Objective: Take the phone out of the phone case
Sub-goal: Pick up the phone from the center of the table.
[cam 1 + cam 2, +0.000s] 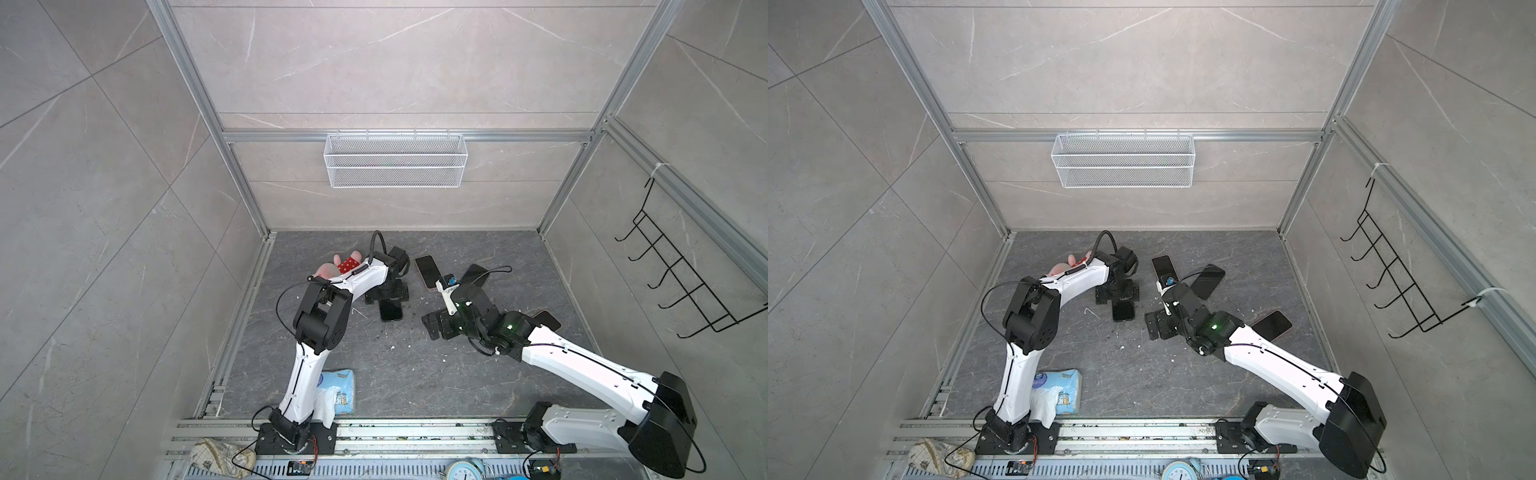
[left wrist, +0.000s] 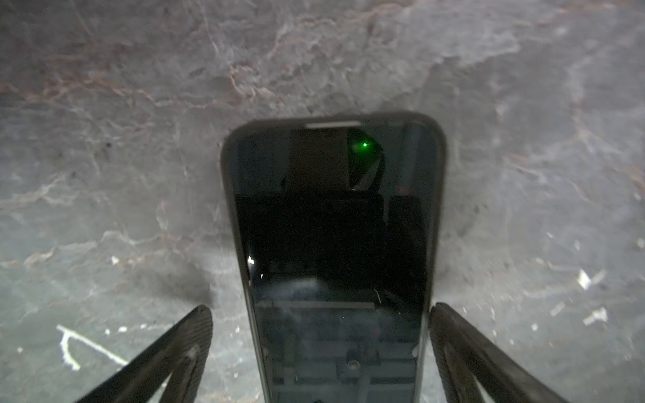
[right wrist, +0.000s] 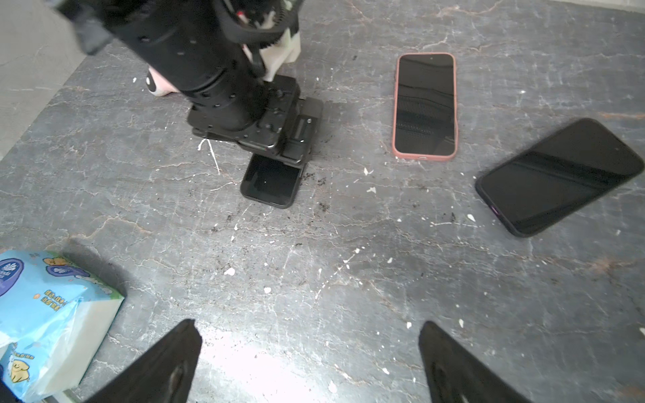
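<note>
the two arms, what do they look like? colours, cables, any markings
Both the left arm and the right arm have white shells between bulky black joints. A thin black cable runs along each. A green light glows on the right arm's wrist. The fingers are black tapered wedges, and the left ones show fine ribbing.

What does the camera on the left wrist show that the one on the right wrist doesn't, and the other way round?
Only the left wrist view: a green light reflected in the screen of the dark-cased phone, and the open fingers of the left tool either side of that phone. Only the right wrist view: a pink-cased phone, a second black-cased phone, a tissue pack and the open right tool over the table. Both: the dark-cased phone lying screen-up on the grey marbled table.
</note>
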{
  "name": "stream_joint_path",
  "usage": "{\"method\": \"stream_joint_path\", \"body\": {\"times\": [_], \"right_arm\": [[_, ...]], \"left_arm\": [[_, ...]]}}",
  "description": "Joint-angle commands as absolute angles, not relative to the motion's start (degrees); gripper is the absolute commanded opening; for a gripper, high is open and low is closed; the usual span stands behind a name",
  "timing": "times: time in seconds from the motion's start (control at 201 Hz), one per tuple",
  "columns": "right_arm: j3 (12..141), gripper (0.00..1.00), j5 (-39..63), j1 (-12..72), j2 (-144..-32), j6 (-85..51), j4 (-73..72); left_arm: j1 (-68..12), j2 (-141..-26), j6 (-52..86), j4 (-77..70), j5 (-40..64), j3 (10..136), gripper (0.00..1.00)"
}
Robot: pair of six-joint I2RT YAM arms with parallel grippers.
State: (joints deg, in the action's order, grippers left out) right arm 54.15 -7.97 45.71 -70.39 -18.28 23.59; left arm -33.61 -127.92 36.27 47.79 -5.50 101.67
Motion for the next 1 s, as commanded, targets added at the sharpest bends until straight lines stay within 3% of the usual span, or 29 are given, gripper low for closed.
{"method": "stream_joint_path", "body": {"times": [0.0,0.997], "right_arm": [[56.21,1.0,-9.66,46.83,-71.56,-18.61,22.5],[54.07,0.99,-10.51,47.6,-74.22,-18.37,20.48]], "left_arm": [[-33.01,-128.62,37.58,49.32,-5.5,104.97,0.98],[-32.35,-136.38,35.6,54.83,-6.85,114.53,0.89]]}}
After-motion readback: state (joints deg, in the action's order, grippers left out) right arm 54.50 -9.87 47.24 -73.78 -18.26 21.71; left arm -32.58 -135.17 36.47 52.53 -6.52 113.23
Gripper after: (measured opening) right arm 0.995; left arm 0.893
